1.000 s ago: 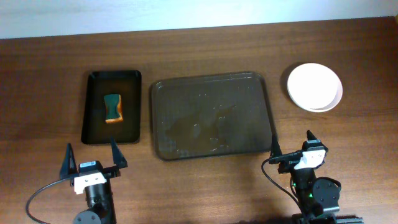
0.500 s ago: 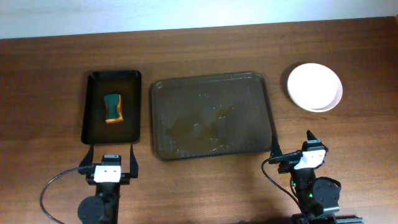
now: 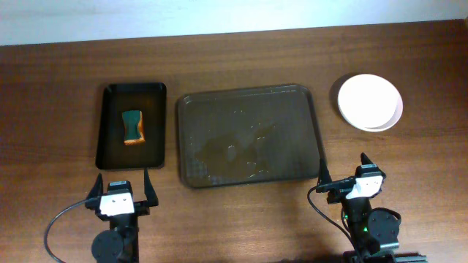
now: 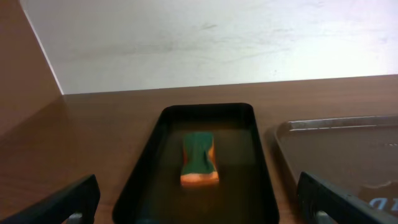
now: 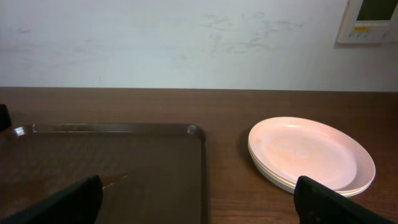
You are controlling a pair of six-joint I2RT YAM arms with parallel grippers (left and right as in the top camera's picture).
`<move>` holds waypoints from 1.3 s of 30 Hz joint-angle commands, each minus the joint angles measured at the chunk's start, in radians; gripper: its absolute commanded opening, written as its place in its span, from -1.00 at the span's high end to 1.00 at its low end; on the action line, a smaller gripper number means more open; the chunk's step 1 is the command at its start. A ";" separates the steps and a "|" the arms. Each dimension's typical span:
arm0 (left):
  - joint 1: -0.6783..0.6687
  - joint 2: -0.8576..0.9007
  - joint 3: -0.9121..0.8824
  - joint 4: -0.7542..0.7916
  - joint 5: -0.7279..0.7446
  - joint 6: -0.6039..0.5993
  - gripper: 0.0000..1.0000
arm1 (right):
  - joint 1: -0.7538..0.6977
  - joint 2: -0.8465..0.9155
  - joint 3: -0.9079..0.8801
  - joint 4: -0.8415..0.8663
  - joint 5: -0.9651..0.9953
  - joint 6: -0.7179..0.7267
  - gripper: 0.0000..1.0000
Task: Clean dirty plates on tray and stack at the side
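Observation:
The plates (image 3: pixel 370 101) sit as one white stack on the table right of the dark brown tray (image 3: pixel 248 135); the stack of plates (image 5: pixel 311 153) looks pinkish from the right wrist. The tray (image 5: pixel 112 168) holds only wet streaks. My left gripper (image 3: pixel 121 188) is open at the table's front, just below the black tray, with nothing between its fingers. My right gripper (image 3: pixel 344 172) is open near the brown tray's front right corner, and it holds nothing. In the wrist views both grippers, the left (image 4: pixel 199 202) and the right (image 5: pixel 199 202), show wide-spread fingers.
A smaller black tray (image 3: pixel 131 125) at the left holds a green and orange sponge (image 3: pixel 132 126). The left wrist view looks along that black tray (image 4: pixel 261 155) at the sponge (image 4: pixel 199 158). A white wall runs behind the table's far edge.
The left arm has swung right and then settled slightly left, turning to face the black tray straight on. The right arm, plates and trays have not moved.

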 commanded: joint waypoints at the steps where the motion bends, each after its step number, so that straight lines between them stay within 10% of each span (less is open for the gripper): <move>1: -0.006 -0.008 -0.005 0.006 -0.085 -0.052 -0.99 | 0.008 -0.005 -0.005 -0.007 0.009 -0.004 -0.97; 39: -0.010 -0.002 -0.005 0.013 -0.132 -0.032 -0.99 | 0.008 -0.005 -0.005 -0.007 0.009 -0.004 -0.97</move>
